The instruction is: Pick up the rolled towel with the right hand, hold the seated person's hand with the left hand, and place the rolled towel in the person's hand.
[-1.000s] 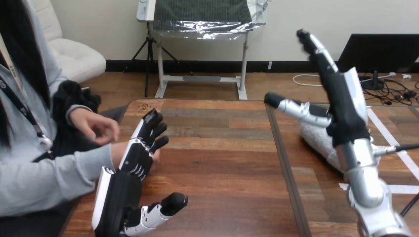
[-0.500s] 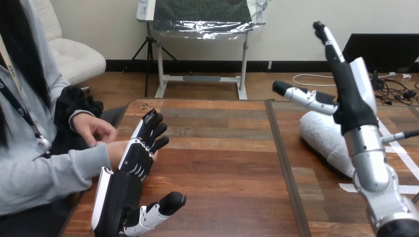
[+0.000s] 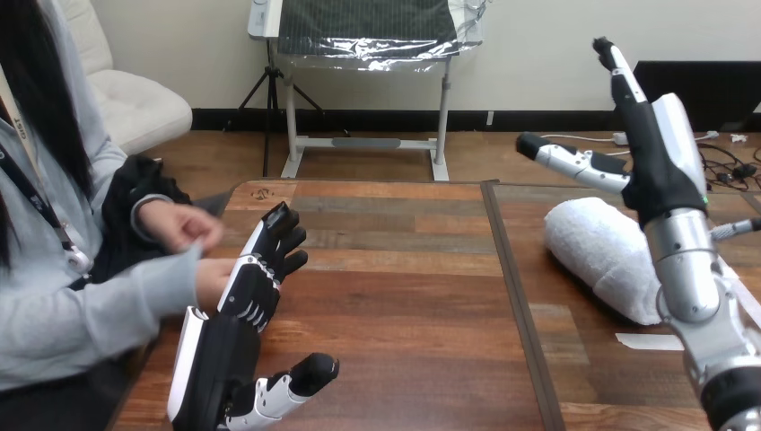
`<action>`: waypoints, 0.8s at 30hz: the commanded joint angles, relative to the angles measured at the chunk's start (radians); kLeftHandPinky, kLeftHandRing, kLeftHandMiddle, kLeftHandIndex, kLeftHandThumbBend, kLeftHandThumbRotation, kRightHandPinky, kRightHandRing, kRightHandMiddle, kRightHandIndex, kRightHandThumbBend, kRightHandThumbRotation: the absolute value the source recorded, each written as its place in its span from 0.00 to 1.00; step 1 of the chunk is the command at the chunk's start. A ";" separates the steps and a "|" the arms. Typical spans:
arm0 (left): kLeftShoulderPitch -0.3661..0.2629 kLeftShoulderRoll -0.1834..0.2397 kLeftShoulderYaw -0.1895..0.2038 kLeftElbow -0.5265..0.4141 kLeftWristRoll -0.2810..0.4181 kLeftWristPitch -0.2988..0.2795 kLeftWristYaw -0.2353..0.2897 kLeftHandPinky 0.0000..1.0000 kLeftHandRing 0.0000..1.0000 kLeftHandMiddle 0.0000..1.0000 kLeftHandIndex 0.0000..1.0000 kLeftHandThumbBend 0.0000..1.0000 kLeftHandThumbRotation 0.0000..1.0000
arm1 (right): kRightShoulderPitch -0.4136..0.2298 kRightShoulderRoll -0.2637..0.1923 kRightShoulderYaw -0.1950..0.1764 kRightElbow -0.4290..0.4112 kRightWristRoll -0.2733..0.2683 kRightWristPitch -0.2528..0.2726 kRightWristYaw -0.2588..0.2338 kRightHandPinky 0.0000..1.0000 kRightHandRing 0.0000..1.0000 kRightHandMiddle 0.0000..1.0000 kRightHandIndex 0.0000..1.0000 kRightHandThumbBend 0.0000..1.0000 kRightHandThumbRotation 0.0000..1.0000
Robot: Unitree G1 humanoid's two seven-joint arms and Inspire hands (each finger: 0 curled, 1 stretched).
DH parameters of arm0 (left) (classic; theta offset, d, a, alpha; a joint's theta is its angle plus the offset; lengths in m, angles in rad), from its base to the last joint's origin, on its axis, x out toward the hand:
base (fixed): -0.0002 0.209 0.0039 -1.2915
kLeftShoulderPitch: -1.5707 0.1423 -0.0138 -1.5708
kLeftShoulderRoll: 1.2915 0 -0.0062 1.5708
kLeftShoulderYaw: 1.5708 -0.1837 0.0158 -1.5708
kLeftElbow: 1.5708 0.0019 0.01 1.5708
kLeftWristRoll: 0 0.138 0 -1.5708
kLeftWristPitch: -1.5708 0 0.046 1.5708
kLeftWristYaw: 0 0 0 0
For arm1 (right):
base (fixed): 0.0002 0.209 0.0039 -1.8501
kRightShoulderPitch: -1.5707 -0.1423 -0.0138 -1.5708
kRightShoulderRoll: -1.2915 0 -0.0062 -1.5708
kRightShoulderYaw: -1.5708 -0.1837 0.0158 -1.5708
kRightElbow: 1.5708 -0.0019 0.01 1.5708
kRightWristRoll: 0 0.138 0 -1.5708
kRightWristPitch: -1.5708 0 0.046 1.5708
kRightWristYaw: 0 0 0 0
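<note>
- Since the right hand (image 3: 660, 166) is now raised farther right, more of the rolled towel (image 3: 599, 256) is seen lying on the counter (image 3: 404, 296), untouched.
- Its fingers (image 3: 619, 72) are held straight, thumb spread, empty.
- Straight fingers of the left hand (image 3: 220, 359) are laid against the person's nearer hand (image 3: 208, 280).

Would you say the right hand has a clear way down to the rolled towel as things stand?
Probably yes: the right hand is open, raised above the rolled towel, with nothing between them.
</note>
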 commanded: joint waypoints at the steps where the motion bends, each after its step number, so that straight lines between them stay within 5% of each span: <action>1: -0.036 -0.018 0.018 -0.021 -0.020 -0.016 -0.007 0.87 0.91 0.93 0.93 1.00 0.65 | -0.222 -0.056 0.028 0.120 -0.028 0.045 -0.043 0.98 1.00 0.98 0.97 1.00 0.54; 24: -0.036 -0.019 0.015 -0.037 -0.037 -0.008 -0.021 0.89 0.92 0.93 0.92 1.00 0.66 | -0.367 -0.080 0.061 0.300 -0.060 0.214 -0.040 0.89 1.00 0.97 0.95 1.00 0.51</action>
